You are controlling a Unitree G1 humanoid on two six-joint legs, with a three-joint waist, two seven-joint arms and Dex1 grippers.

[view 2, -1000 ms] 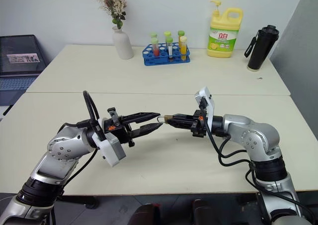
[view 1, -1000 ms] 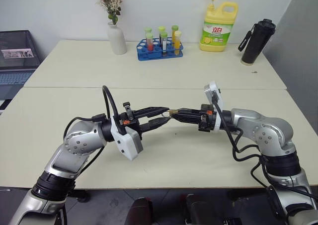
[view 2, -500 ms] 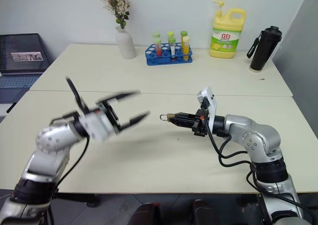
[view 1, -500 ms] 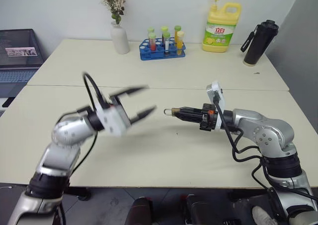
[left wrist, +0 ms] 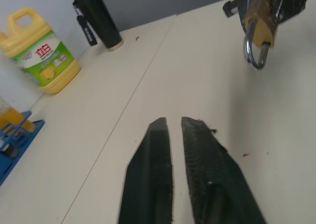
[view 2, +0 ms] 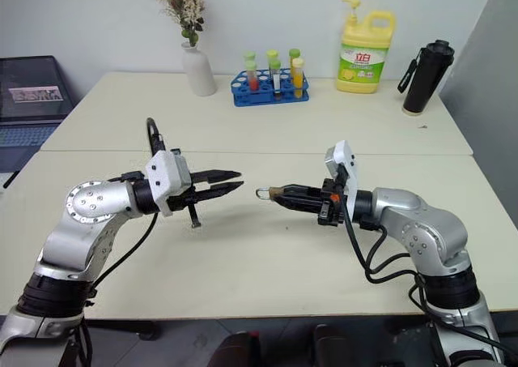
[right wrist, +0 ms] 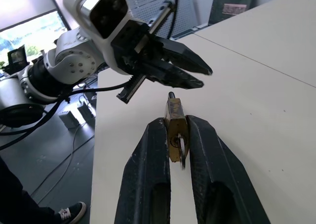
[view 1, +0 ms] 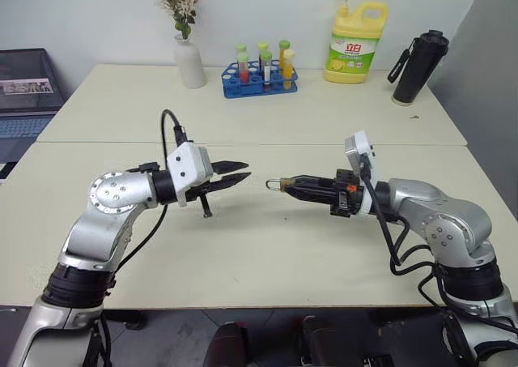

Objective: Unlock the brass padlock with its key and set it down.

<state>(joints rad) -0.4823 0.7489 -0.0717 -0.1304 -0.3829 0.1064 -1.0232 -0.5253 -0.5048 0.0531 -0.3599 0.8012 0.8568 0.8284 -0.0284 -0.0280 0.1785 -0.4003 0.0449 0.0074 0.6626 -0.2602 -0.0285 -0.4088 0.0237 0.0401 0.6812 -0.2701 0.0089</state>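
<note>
Above the cream desk (view 1: 267,253), the right end effector (view 1: 293,186) is clenched on the brass padlock (right wrist: 175,126), shackle pointing toward the left arm. The left end effector (view 1: 236,175) hangs just apart from it, fingers (left wrist: 153,174) pressed nearly together, grasping nothing. The key is not discernible.

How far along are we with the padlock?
Done: padlock gripped in the right gripper, up off the table. In hand: left gripper, shut and empty, sits apart from the shackle; cannot tell if it is unlocked. Left: grasping the shackle with the left gripper.
</note>
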